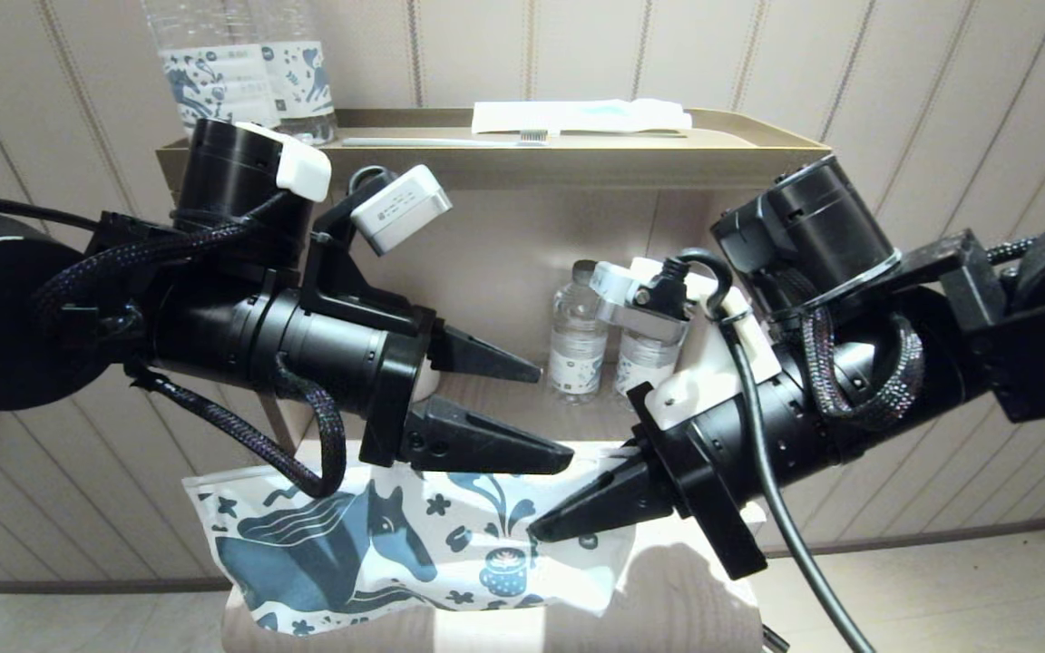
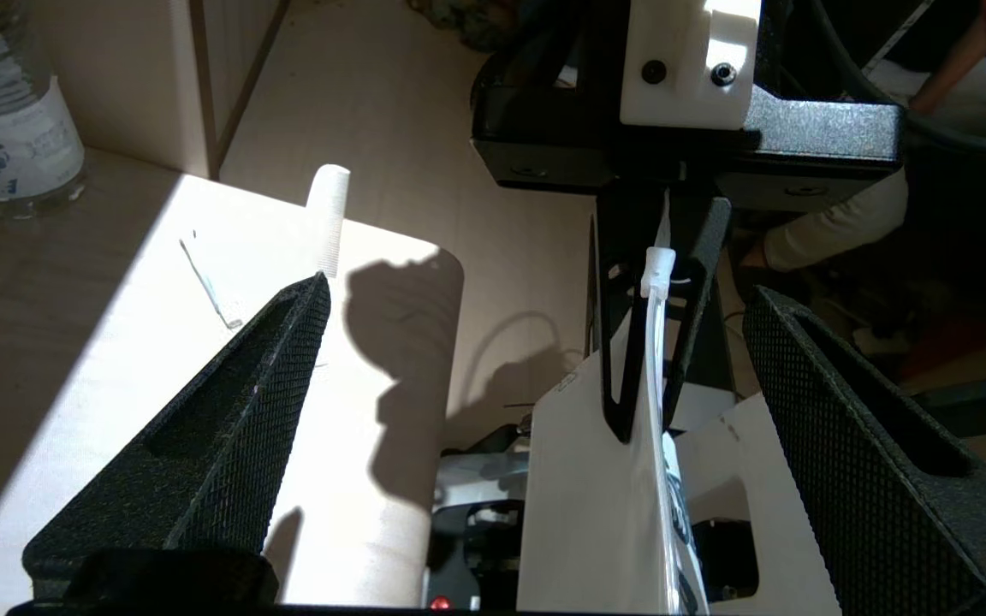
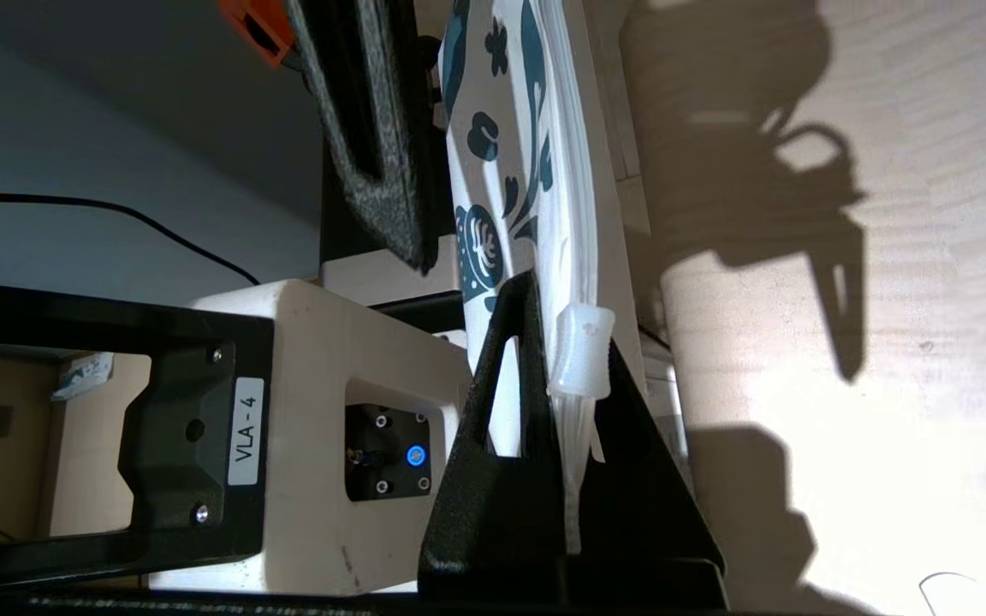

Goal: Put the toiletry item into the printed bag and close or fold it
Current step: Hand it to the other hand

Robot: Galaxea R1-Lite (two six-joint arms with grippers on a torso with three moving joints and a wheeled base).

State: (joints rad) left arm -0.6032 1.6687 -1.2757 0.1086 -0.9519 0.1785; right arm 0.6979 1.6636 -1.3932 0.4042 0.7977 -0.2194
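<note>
The right hand [image 1: 545,529] pinches the printed bag [image 1: 414,553] at its top edge, hanging off the bench's [image 2: 116,359] front edge; the left hand [image 1: 541,413] gapes empty just above it.

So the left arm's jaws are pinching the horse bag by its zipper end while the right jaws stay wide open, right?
Not quite, the arms are swapped. The right gripper has its jaws shut on the printed bag at its zipper end, and the left gripper hangs above the bag with jaws wide open. The head view shows both; the right wrist view shows the pinch.
</note>
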